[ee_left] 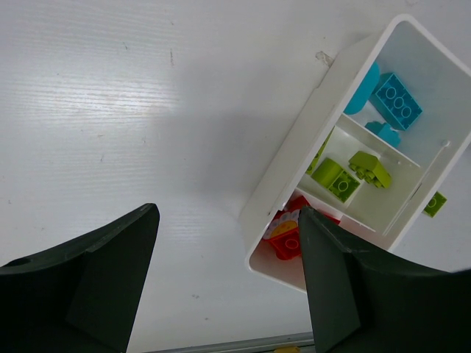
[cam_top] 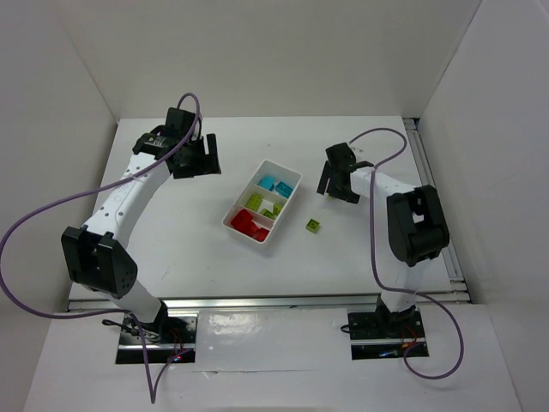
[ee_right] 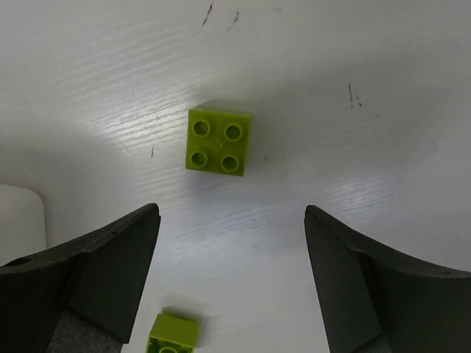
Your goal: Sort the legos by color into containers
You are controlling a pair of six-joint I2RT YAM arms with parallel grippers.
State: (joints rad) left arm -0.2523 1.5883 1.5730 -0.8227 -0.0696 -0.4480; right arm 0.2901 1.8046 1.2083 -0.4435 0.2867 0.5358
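The white table carries everything; the tray lies near its middle, between the two arms, and serves as the marker for the rest.

The left gripper hangs off the tray's left long side, well apart from it; its fingers are spread wide and hold nothing. The right gripper hovers off the tray's right long side; its fingers are likewise spread and empty, with a green brick on the table between and just ahead of them.

Inside the tray the sorting looks nearly finished. The cyan bricks sit in the far compartment; the green bricks sit in the middle one; the red bricks sit in the near one. No colour appears mixed, though the left gripper's right finger hides part of the red compartment.

What is left, as far as can be seen, lies outside. A four-stud green brick rests studs-up on the table just beside the tray's right long side, apart from the wall. A second green brick shows at the bottom edge of the right wrist view, a little nearer the tray's corner; the overhead view shows it too. By my judgement both belong in the middle compartment, and the right arm is better placed to take them.
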